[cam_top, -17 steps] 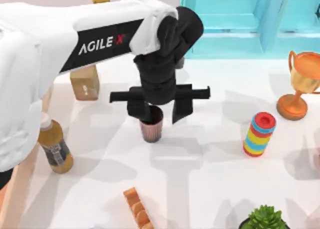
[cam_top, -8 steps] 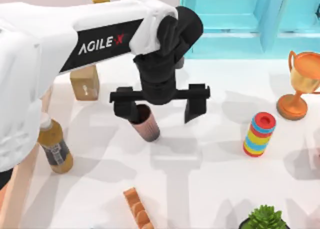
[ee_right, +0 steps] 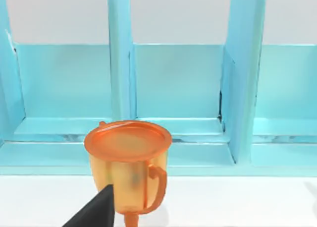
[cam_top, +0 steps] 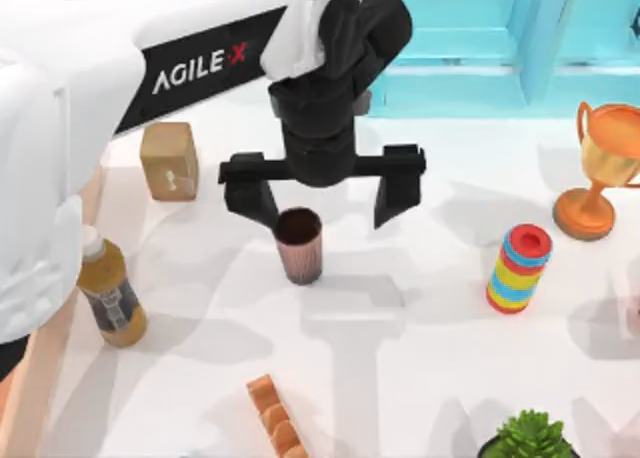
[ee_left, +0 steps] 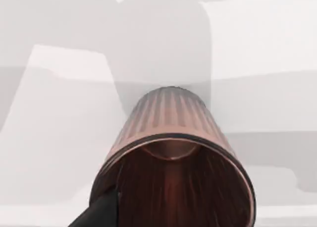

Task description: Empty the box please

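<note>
Work surface: white table [cam_top: 420,378], matt, crossed by soft grey shadows falling in broad bands. Far edge: light blue shelf unit [cam_top: 480,38] standing on the table, divided by upright partitions into open compartments, each with a raised floor lip; a pale wall [ee_right: 178,14] shows above its back panels. Lighting is even and diffuse, from overhead. Left margin: a salmon-coloured strip [cam_top: 40,378] borders the white surface

The potted plant [cam_top: 528,438] is cut off by the top view's edge; the trophy [cam_top: 603,168] likewise.
</note>
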`<action>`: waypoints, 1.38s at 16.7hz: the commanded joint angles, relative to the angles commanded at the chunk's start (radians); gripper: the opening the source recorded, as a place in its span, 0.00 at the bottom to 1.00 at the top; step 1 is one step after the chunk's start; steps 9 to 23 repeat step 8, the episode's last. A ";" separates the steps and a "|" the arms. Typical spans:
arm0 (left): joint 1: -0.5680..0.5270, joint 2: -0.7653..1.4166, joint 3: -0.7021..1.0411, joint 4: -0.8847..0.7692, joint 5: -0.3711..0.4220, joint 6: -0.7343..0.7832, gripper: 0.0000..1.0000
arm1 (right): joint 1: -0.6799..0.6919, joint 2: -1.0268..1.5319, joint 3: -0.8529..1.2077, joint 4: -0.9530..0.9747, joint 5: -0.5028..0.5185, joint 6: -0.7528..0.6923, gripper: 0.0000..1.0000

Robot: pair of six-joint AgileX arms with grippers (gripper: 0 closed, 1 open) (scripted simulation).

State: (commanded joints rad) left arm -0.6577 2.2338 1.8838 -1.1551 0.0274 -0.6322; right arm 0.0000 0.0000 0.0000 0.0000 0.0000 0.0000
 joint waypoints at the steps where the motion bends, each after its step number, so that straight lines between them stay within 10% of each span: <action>1: -0.001 -0.001 0.045 -0.049 0.000 0.000 1.00 | 0.000 0.000 0.000 0.000 0.000 0.000 1.00; 23: -0.007 -0.019 0.263 -0.272 -0.004 0.008 1.00 | 0.000 0.000 0.000 0.000 0.000 0.000 1.00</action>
